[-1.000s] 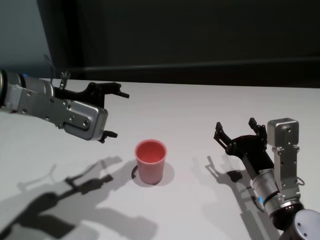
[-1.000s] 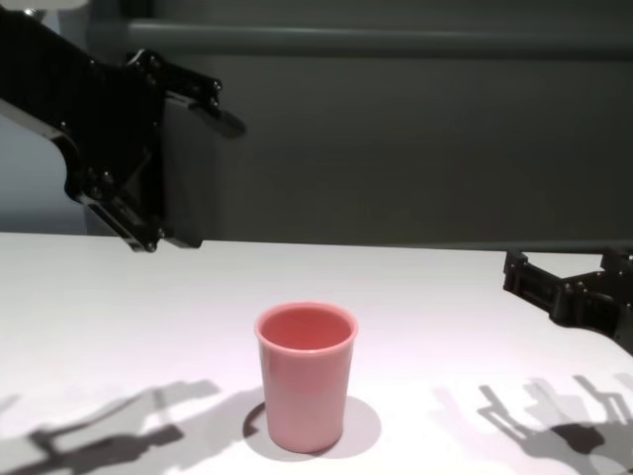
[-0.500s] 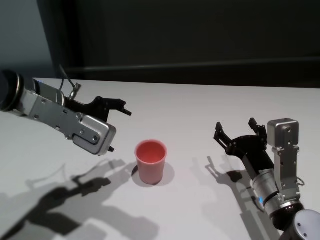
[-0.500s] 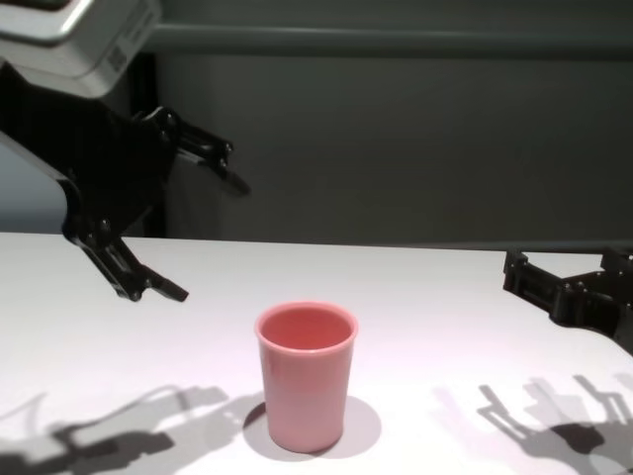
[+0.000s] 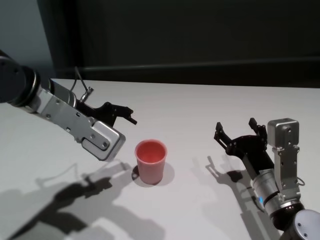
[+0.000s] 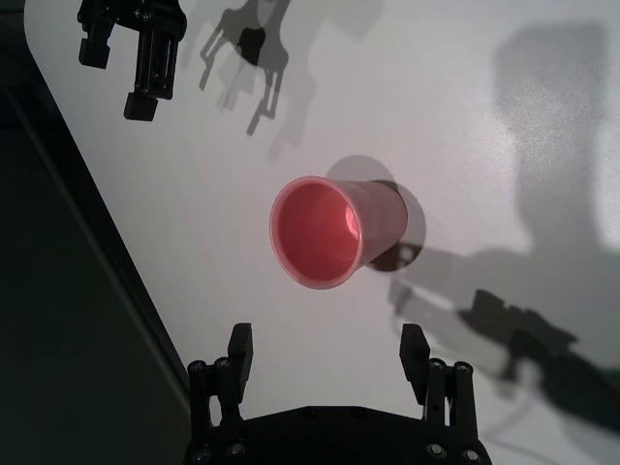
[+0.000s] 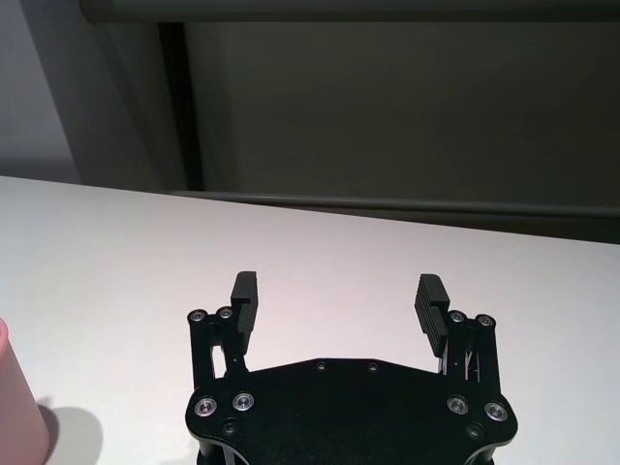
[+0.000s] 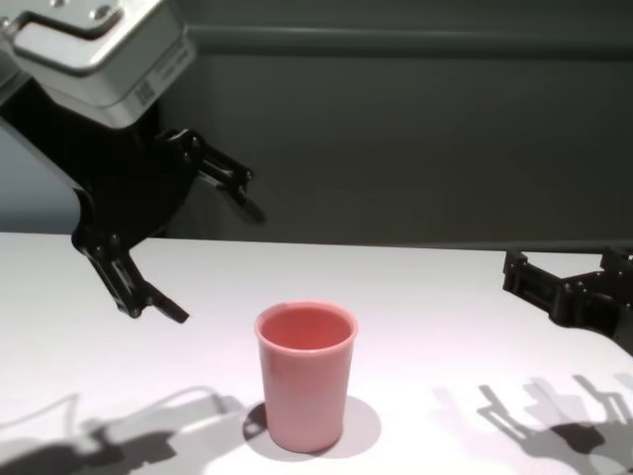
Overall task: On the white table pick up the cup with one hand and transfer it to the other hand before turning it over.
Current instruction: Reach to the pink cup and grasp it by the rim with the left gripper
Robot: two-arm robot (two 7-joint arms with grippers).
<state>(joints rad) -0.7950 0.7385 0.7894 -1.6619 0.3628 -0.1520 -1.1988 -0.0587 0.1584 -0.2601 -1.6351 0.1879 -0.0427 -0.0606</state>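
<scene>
Head view: we note the cup [image 5: 150, 161] standing upright, mouth up, on the white desk [image 5: 200, 110], roughly midway between the two arms and touching neither. No step of the task is complete: the cup has not been lifted, not passed across, not turned over.

The left tool [image 5: 122, 116] hangs above the desk just to the left of the cup and a little beyond it, jaws spread wide and holding nothing. In the left wrist view the cup [image 6: 334, 231] lies ahead of the spread fingers [image 6: 239, 345], lined up between them but not yet inside the gap. In the chest view the left tool [image 8: 188, 242] sits above and beside the rim, clear of it. We judge this to be the approach for the first pick-up.

The right tool [image 5: 239, 131] is parked low over the desk, well apart from the cup on the right side, jaws also wide and empty; the right wrist view shows bare desk between its fingers [image 7: 244, 291].

Remaining, in our judgement: close on the cup, lift, hand it to the right tool, release, invert.

Count:
- cups: one
- arms with tools: two
- desks: one
- no other objects seen on the desk surface
</scene>
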